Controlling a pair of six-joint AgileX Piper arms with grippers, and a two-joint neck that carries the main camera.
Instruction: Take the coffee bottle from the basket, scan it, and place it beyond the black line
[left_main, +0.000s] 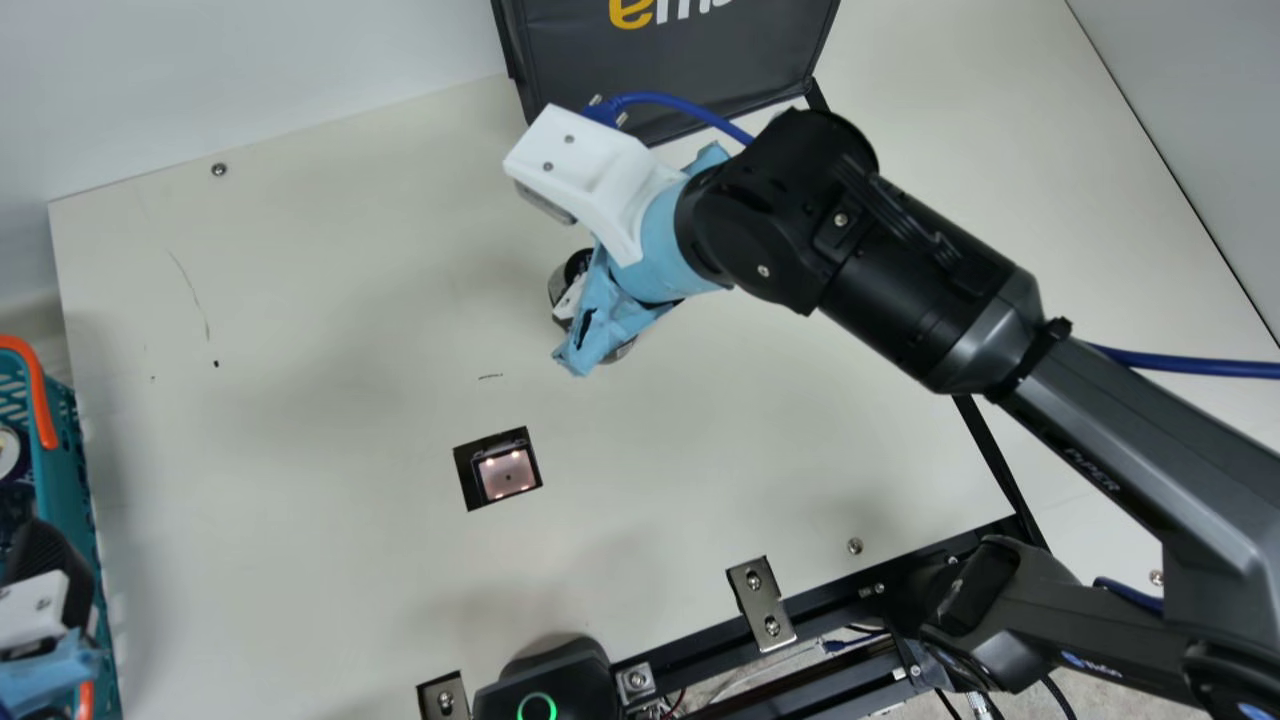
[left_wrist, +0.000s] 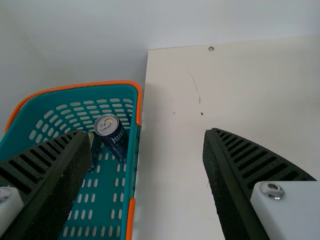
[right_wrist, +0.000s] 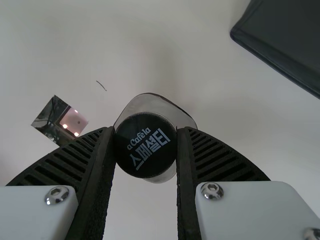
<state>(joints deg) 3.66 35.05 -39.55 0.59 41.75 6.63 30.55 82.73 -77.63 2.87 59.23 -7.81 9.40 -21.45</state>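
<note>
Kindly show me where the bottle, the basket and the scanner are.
Bottle (right_wrist: 145, 145): right wrist view, top of its black cap.
Basket (left_wrist: 139, 104): left wrist view, its orange rim.
Scanner (left_main: 507, 472): main view, its glowing window.

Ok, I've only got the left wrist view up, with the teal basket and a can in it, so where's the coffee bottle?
Observer: It's in the right gripper; the right wrist view shows the coffee bottle held between the two fingers.
Operator: Good. Is it over the spot for scanning right now?
Observer: No, the main view shows it off to one side of the lit scanner window.
Operator: And is it where it has to end up?
Observer: Not yet. In the main view it's on the same side of the black line as the scanner window.
</note>
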